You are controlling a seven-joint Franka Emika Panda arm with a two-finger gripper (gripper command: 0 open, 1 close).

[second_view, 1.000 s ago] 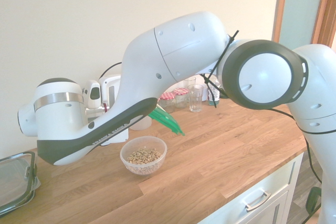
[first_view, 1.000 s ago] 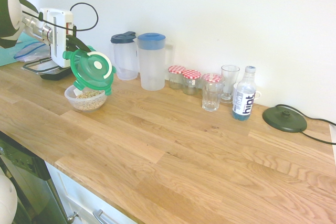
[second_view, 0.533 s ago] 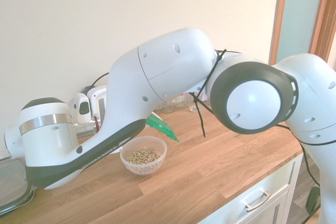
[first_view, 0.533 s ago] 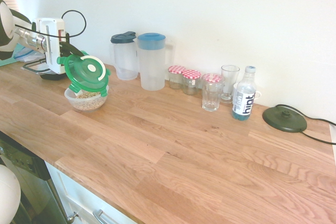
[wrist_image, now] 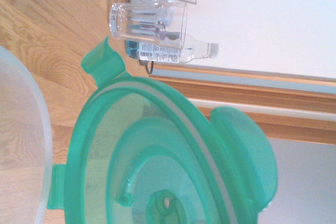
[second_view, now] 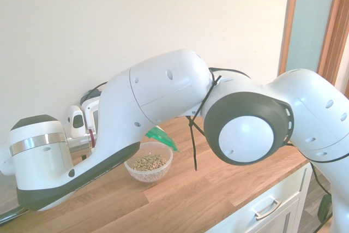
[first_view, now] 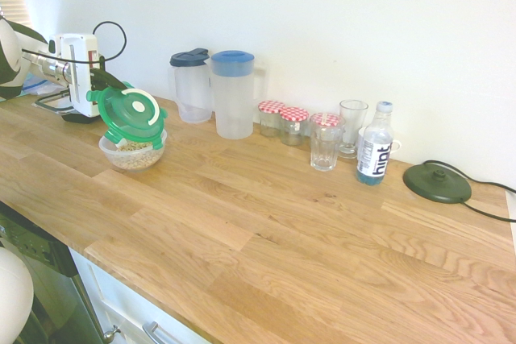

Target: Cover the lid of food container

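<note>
Green translucent round plastic lid (first_view: 131,117), pinched tight at its edge by gripper (first_view: 103,86), has dropped & shifted over since a sec ago; now tilted just above small clear round bowl of grain (first_view: 133,151). Not seated yet, needs levelling.

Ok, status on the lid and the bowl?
Gripper shut on the green lid. Lid tilted, low over the bowl of grain, not seated. Nothing between them; the pitchers stand clear.
</note>
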